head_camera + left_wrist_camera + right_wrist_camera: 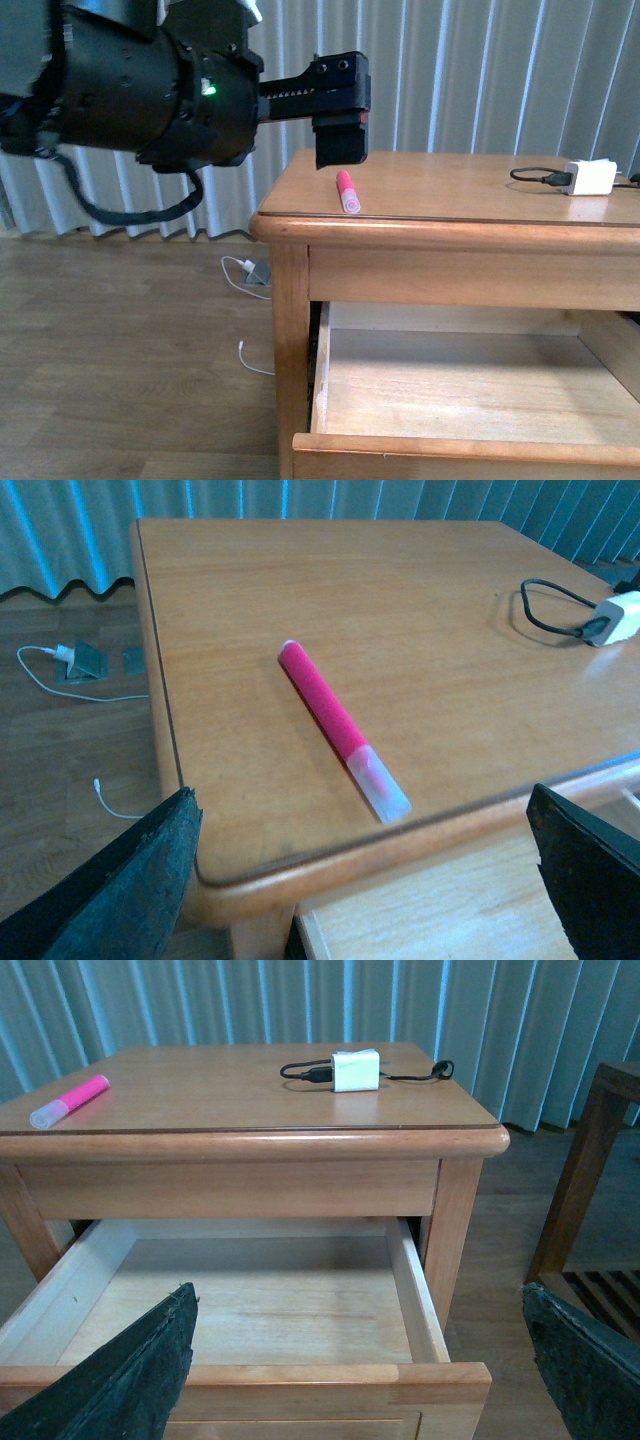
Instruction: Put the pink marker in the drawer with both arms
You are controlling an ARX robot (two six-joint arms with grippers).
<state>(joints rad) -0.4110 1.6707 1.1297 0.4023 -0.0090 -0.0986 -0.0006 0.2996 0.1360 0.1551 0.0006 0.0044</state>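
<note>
Though pale-capped — long, slim pink marker [343, 730]

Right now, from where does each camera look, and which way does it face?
Front view: on the robot's body, facing the dresser; left arm and end effector above the pink marker.
Left wrist view: on that arm, looking down at the marker; open fingers show.
Right wrist view: faces the open drawer; right end effector fingers show.
All three share the marker and charger.
</note>
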